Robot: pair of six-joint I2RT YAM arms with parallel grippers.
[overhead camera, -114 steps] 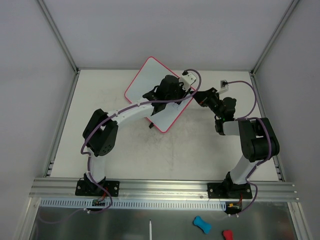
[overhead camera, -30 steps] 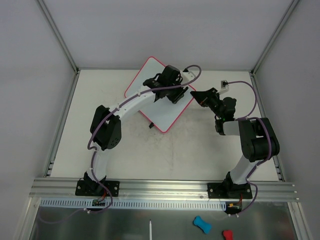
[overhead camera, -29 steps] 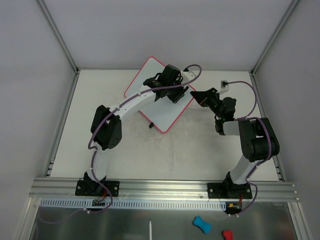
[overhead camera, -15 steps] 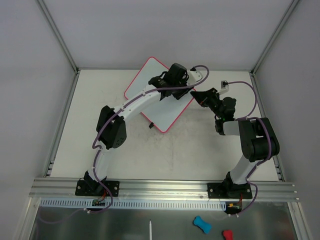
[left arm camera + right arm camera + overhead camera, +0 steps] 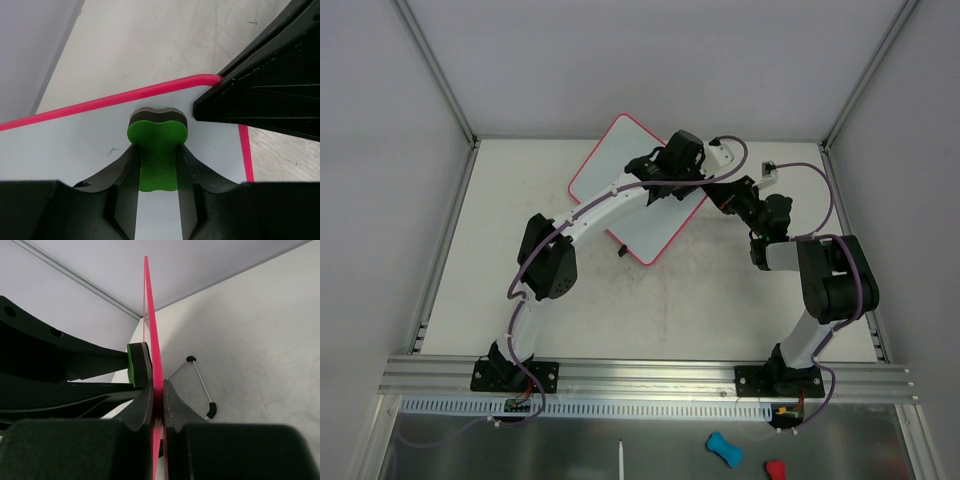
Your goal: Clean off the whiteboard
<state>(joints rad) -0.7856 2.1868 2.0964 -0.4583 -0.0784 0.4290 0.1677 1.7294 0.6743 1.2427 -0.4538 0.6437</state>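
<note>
Lying at the far middle of the table (image 5: 670,300), set askew to its edges, the whiteboard (image 5: 620,180) shows a white face bounded by a thin pink-red frame (image 5: 100,101). One faint blue mark (image 5: 112,149) lies on the face near the frame. A wire stand (image 5: 199,377) with black-tipped feet juts from the board's back toward the table. At the board's right corner, the right gripper (image 5: 158,390) pinches the frame edge, one finger on each side of the board. Just beside that corner, the left gripper (image 5: 157,155) clamps a green eraser (image 5: 157,137) between its two fingers. The eraser's dark pad rests against the white face, close inside the frame. Both arms reach in from the near edge and meet at this corner, the left arm crossing over the board.
</note>
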